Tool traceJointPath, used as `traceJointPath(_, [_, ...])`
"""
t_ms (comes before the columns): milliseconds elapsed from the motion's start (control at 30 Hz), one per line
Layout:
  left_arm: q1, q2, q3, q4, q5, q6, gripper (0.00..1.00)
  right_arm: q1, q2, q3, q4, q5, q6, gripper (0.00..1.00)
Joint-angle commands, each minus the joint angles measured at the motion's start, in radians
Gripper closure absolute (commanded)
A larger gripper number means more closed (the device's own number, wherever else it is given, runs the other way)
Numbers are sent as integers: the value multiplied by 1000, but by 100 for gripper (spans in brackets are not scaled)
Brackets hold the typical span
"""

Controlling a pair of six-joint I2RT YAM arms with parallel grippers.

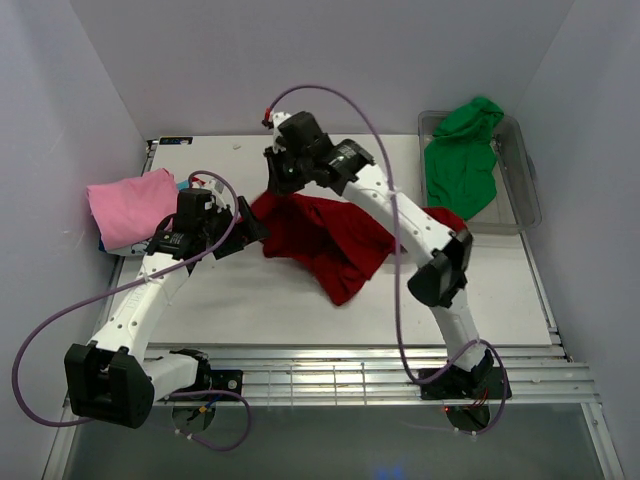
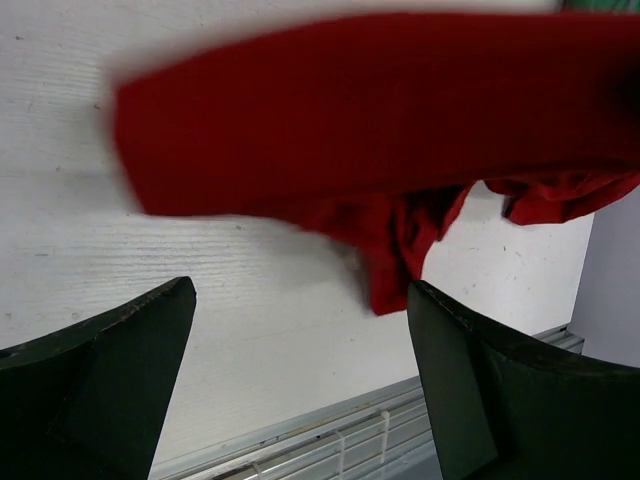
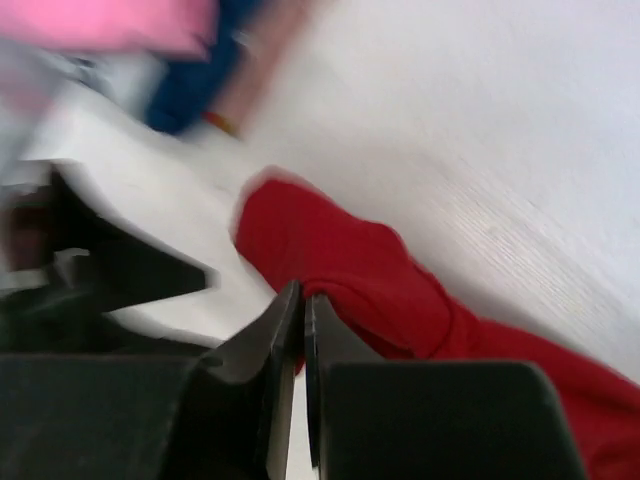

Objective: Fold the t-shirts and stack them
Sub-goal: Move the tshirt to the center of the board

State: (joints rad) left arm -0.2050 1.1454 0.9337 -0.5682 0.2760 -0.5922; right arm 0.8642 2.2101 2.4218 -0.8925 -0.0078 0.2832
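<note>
Elbow point(image 1: 440, 272) bent, right gripper point(image 3: 302, 296) seemingly pinches edge of red t-shirt point(image 1: 325, 240).

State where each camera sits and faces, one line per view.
Top external: above and behind the bases, looking down on the table; left arm and right arm show whole.
Left wrist: on the left arm, facing the red t-shirt past the open left hand.
Right wrist: on the right arm, facing the table; the right hand shut on the red t-shirt.
Shared: all three show the red t-shirt.
</note>
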Motion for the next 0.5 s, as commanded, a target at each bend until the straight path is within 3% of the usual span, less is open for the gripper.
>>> traceJointPath(0, [-2, -19, 1, 13, -20, -9, 4, 15, -267, -66, 158, -197, 52, 90])
traceJointPath(67, [-2, -18, 4, 17, -20, -14, 4, 15, -407, -167, 275, -286, 74, 89])
traceJointPath(233, [-2, -26, 11, 22, -32, -30, 5, 6, -463, -7, 207, -284, 60, 88])
traceJointPath(467, [-1, -19, 16, 34, -29, -54, 5, -25, -661, -372, 172, -46, 48, 89])
